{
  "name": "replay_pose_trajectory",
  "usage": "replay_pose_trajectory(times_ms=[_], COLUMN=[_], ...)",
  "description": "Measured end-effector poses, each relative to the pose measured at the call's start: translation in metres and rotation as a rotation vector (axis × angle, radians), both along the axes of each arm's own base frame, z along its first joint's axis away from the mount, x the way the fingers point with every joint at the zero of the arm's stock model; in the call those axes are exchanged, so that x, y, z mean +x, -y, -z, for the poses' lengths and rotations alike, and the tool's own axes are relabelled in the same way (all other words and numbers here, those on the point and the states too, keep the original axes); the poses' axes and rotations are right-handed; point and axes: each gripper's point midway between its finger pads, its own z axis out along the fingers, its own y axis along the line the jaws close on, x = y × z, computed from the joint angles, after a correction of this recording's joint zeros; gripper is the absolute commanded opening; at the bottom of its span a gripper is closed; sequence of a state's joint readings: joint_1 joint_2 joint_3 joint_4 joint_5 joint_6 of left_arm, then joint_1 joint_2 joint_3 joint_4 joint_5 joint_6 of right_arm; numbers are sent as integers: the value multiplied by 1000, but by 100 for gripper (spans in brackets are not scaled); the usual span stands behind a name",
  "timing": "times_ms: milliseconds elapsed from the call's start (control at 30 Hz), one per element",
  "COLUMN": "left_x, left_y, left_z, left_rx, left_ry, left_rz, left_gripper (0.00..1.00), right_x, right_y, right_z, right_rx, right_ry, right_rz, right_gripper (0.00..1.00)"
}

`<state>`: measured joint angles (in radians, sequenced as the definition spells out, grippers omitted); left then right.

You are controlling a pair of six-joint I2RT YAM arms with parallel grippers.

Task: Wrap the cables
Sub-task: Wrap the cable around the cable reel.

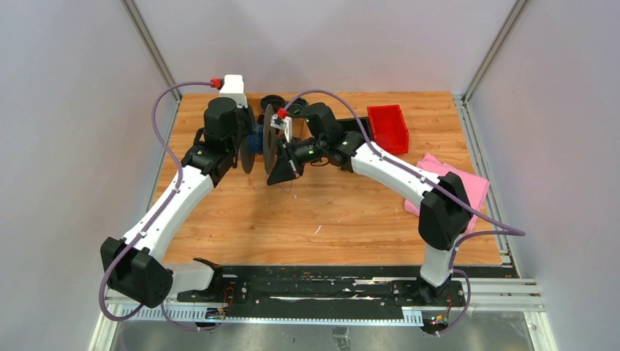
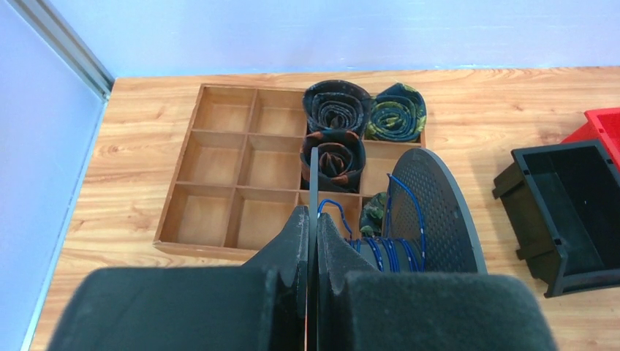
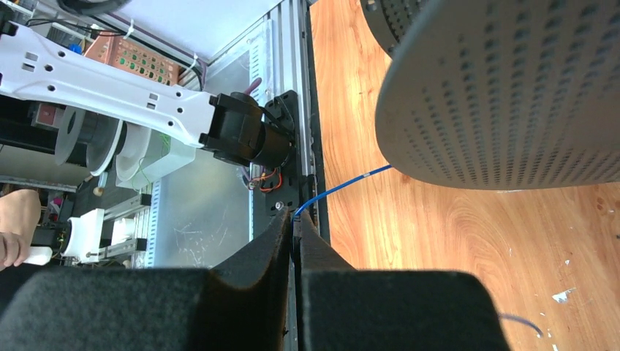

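Observation:
A big grey spool (image 2: 431, 208) with perforated flanges is held off the table. My left gripper (image 2: 313, 213) is shut on the thin edge of its near flange (image 2: 314, 172). Dark blue cable (image 2: 395, 252) is wound in several turns on the spool's core, with a loop rising beside my fingers. In the right wrist view a flange (image 3: 504, 95) fills the upper right, and a strand of the cable (image 3: 351, 183) runs from under it into my right gripper (image 3: 295, 219), which is shut on it. From above, both grippers meet at the spool (image 1: 259, 142) at mid-back of the table.
A wooden compartment tray (image 2: 219, 183) with rolled fabric bundles (image 2: 336, 106) lies behind the spool. A black bin (image 2: 563, 212) sits to its right, a red bin (image 1: 387, 128) at back right, a pink cloth (image 1: 457, 186) at the right edge.

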<state>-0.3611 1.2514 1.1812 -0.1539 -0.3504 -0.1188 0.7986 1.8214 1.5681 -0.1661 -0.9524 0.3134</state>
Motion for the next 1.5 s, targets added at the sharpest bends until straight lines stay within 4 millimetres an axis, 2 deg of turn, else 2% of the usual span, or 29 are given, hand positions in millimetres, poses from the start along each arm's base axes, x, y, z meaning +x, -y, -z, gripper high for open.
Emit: replay_pose_trajectory(times_ms=[333,533,700,1100,1300,1500], left_x=[-4,-7,-9,-13,-16,-20], left_y=[18,32,43,62,71,75], left_z=[3,3,-2,0,8,23], left_rx=[64,97,115,156,180,218], left_ry=[9,24,47,65,58,30], left_rz=[62,113,154,240,301,351], left_gripper=[0,0,0,0,0,0], right_x=[5,25,39,63,75,85], right_y=[2,11,18,34,41,51], right_z=[-25,-50,-63,-70,-69,-77], right_rx=[11,34,47,53,55,76], right_ry=[28,57,72,68,49,50], right_rz=[4,46,79,123,134,140], right_gripper=[3,2,2,3,3,2])
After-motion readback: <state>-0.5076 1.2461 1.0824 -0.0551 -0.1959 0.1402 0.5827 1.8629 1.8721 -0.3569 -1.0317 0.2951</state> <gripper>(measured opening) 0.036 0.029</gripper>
